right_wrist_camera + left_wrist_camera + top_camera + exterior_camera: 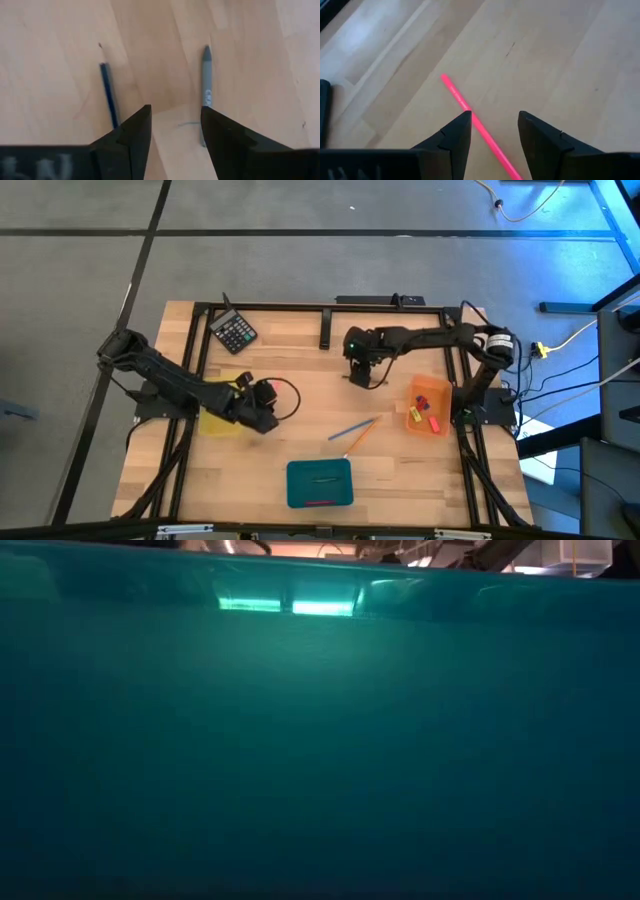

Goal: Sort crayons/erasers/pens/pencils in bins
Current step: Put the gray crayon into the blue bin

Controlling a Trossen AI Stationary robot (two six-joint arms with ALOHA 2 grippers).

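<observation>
My left gripper (268, 408) (495, 117) stands open low over the table's left middle. A pink-red stick (457, 95) lies on the wood and runs in between its fingers, close beside one fingertip; whether it touches I cannot tell. My right gripper (360, 375) (175, 112) hangs open over the far middle. Under it a dark blue stick (108, 95) and a grey stick (207, 80) lie flat, the blue one outside the left finger, the grey one at the right fingertip with its near end between the fingers. A blue stick (345, 430) and an orange stick (362, 433) lie crossed at mid-table. The yellow bin (218, 423) shows partly under the left arm.
The orange bin (440, 392) at the right holds small coloured blocks. The teal bin (292, 485) at the near edge holds a dark stick and a pink one; its wall (320, 740) fills the low view. A black calculator (233, 330) lies at the far left.
</observation>
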